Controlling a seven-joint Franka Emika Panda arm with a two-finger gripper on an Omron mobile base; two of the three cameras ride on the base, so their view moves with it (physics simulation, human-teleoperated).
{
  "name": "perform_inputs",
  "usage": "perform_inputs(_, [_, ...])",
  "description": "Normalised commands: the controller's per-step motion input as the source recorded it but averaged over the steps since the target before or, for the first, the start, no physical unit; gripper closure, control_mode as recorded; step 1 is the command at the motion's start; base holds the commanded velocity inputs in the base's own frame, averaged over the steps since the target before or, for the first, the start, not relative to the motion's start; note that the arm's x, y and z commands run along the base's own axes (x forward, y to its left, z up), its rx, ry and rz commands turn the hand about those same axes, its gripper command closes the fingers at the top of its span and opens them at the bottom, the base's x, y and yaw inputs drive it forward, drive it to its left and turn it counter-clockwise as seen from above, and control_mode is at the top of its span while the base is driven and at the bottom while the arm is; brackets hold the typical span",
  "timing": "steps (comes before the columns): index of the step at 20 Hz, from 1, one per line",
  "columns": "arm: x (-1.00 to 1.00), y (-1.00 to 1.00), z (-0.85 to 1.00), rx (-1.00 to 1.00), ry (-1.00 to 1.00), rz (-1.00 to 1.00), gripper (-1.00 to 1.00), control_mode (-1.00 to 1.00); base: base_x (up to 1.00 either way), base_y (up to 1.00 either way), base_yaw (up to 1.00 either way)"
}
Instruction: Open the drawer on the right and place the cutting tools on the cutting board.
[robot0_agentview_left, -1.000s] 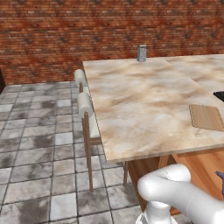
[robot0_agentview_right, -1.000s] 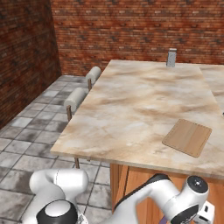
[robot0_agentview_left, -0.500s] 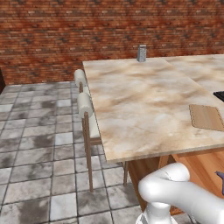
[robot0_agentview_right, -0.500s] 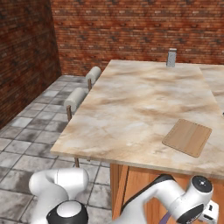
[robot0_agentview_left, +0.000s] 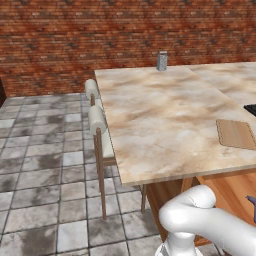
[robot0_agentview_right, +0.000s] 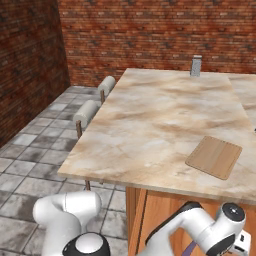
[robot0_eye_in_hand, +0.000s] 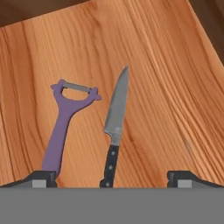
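One counter (robot0_agentview_left: 165, 115) carried one cutting board (robot0_agentview_right: 215, 156) near its right front edge and one grey canister (robot0_agentview_right: 196, 65); two chairs (robot0_agentview_left: 97, 120) stood alongside. One drawer (robot0_eye_in_hand: 166, 78) held one purple peeler (robot0_eye_in_hand: 65, 122) and one knife (robot0_eye_in_hand: 116, 127), side by side. The gripper (robot0_eye_in_hand: 112, 178) hovered wide open, empty. No writing was readable.

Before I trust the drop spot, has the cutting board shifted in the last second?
No. The cutting board keeps its place against the counter edge and the far canister.
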Motion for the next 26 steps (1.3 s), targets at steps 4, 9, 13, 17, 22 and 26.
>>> perform_inputs(4, [0.04, -0.01, -0.27, 0.00, 0.00, 0.00, -1.00, -1.00, 0.00, 0.00, 0.00])
perform_inputs(9, [0.00, 0.00, -0.32, 0.00, 0.00, 0.00, -1.00, -1.00, 0.00, 0.00, 0.00])
perform_inputs(13, [0.00, 0.00, -0.31, 0.01, 0.00, 0.00, -1.00, -1.00, 0.00, 0.00, 0.00])
perform_inputs(17, [0.00, -0.02, -0.31, 0.05, 0.00, 0.00, -1.00, -1.00, 0.00, 0.00, 0.00])
perform_inputs(22, [0.01, 0.00, -0.26, 0.04, 0.00, 0.00, -1.00, -1.00, 0.00, 0.00, 0.00])
perform_inputs(26, [0.06, 0.00, -0.27, 0.06, 0.00, 0.00, -1.00, -1.00, 0.00, 0.00, 0.00])
